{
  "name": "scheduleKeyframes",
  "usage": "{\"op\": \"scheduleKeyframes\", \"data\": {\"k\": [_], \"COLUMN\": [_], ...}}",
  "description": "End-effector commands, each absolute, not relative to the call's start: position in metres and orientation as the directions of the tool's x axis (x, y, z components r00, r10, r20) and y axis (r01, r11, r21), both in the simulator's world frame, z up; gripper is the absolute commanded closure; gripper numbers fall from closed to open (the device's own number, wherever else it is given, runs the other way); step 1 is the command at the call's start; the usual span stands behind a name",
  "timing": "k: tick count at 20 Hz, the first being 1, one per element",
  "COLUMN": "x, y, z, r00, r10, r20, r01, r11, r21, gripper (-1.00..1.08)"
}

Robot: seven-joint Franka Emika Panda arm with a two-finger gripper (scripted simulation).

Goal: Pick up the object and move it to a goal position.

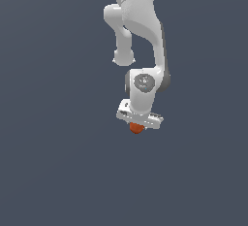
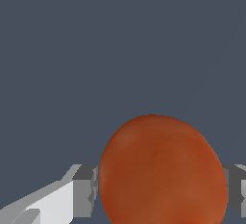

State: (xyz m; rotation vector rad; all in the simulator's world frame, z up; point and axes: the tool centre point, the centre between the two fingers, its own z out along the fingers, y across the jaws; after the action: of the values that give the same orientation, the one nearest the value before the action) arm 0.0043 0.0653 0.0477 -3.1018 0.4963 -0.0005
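gripper (image 1: 137,125) is clamped on the ball (image 1: 136,128). wrist view: red-orange ball (image 2: 163,172) fills the gap between the two grey finger pads (image 2: 85,189), and both pads sit right against its sides, one on each flank. the far pad is only partly in frame at the edge. the ball looks matte, slightly uneven in shade, no markings.

exterior view: white panda arm (image 1: 140,36) comes down from the top of frame, wrist pointing down, hand tilted a bit so the white gripper body slopes toward the exterior view's right. the ball pokes out just below the gripper body, narrower than the hand, mostly hidden by it. only the lower part of the ball shows in this view.

background is a flat dark blue-grey surface (image 1: 48,171) in both views, no shadow or contact cue under the ball, so cannot tell whether the ball is resting on it or lifted clear. the fingers themselves are not resolvable in the exterior view.
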Motion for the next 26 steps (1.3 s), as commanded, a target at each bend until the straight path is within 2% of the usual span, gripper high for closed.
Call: {"op": "scheduleKeyframes", "data": {"k": [1,12,26], "x": [0.004,0.006,0.014], "y": [0.065,0.043,-0.039], "z": [0.048,0.085,0.221], "r00": [0.95,0.95,0.95], "r10": [-0.312,-0.312,-0.313], "r20": [0.0,0.0,0.0], "r01": [-0.312,-0.312,-0.313], "r11": [-0.95,-0.95,-0.95], "r21": [0.0,0.0,-0.002], "gripper": [1.08,1.08,1.08]}}
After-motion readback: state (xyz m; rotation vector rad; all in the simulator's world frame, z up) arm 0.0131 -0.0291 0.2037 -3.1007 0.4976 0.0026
